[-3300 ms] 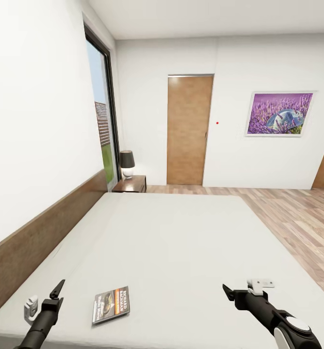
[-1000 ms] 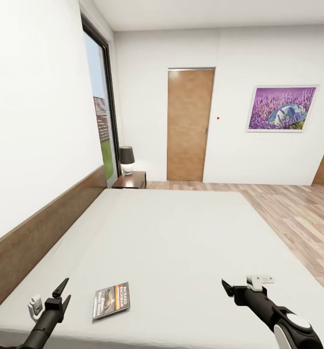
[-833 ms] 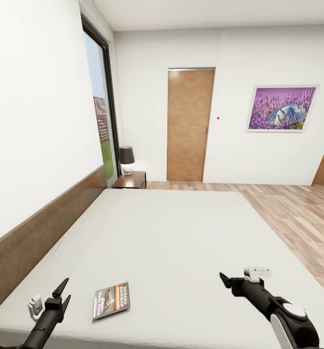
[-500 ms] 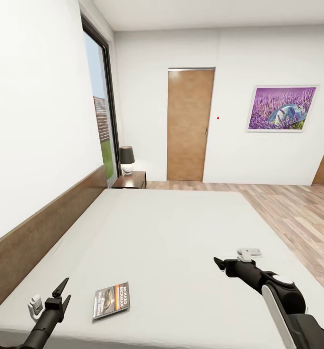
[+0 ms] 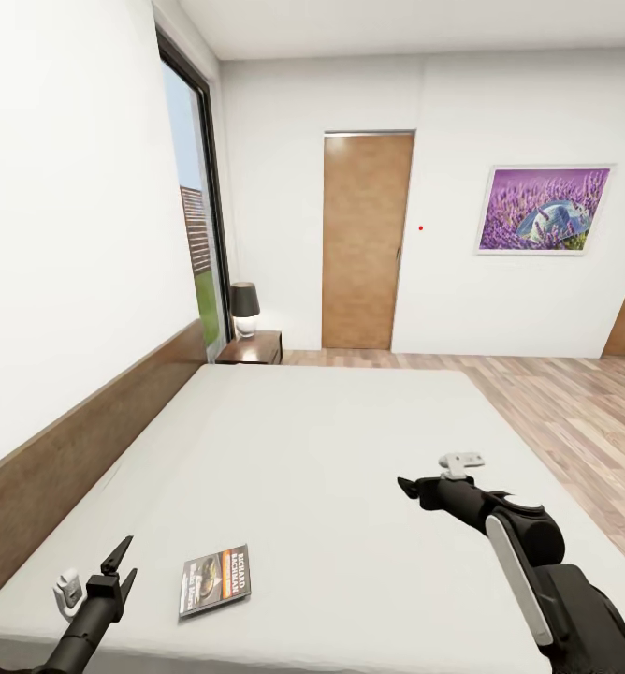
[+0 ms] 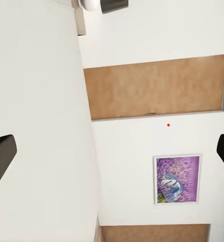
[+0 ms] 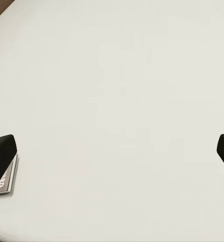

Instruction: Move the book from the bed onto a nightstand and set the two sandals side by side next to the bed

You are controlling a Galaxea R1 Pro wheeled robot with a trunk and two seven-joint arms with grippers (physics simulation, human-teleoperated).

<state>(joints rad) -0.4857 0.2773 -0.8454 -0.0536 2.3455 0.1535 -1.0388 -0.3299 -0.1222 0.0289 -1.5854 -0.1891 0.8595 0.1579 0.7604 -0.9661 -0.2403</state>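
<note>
The book [image 5: 215, 581], dark with an orange band, lies flat on the off-white bed [image 5: 331, 440]; the nightstand [image 5: 253, 347] stands beyond it

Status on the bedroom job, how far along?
Done: nothing. The book lies flat on the bed, near its close edge. In hand: nothing; the left claw is open beside the book, and the right claw is open over the mattress. Left: book onto the nightstand by the lamp, then both sandals.

Book [image 5: 215, 581] on the bed's [image 5: 331, 449] near left corner; nightstand [image 5: 254, 347] beyond its far left corner.
</note>
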